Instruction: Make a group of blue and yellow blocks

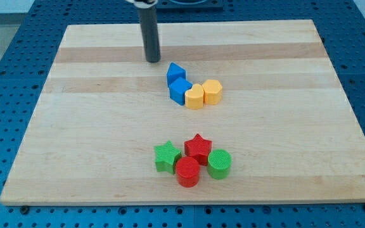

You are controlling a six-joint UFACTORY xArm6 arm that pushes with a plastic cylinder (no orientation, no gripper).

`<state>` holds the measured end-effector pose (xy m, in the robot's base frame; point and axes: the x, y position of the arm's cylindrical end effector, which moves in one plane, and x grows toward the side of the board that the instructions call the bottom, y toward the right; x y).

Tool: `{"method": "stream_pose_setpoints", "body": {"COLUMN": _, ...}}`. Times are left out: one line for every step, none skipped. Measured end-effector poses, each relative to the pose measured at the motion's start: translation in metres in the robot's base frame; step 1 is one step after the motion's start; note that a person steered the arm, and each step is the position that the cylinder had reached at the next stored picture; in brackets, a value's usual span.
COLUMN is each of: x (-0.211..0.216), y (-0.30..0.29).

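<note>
My tip point(153, 61) rests on the wooden board point(94, 126) near the view's top, just up and left of the blue blocks, a small gap away. A blue block point(175, 73) touches a blue cube point(181, 92) below it. A yellow heart-like block point(195, 97) touches the cube's right side, and a yellow hexagonal block point(212, 92) touches that one. These blue and yellow blocks form one tight cluster near the board's centre.
Near the view's bottom sits a second cluster: a green star point(167, 156), a red star point(198, 148), a red cylinder point(187, 171) and a green cylinder point(220, 164). Blue perforated table surrounds the board.
</note>
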<state>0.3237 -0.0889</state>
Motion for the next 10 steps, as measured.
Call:
{"method": "stream_pose_setpoints", "body": {"x": 0.033, "y": 0.01}}
{"method": "stream_pose_setpoints", "body": {"x": 0.035, "y": 0.036}}
{"method": "stream_pose_setpoints", "body": {"x": 0.036, "y": 0.069}}
{"method": "stream_pose_setpoints", "body": {"x": 0.036, "y": 0.077}}
{"method": "stream_pose_setpoints", "body": {"x": 0.044, "y": 0.066}}
{"method": "stream_pose_setpoints", "body": {"x": 0.044, "y": 0.027}}
{"method": "stream_pose_setpoints", "body": {"x": 0.041, "y": -0.006}}
{"method": "stream_pose_setpoints", "body": {"x": 0.099, "y": -0.006}}
{"method": "stream_pose_setpoints", "body": {"x": 0.143, "y": 0.036}}
{"method": "stream_pose_setpoints", "body": {"x": 0.136, "y": 0.093}}
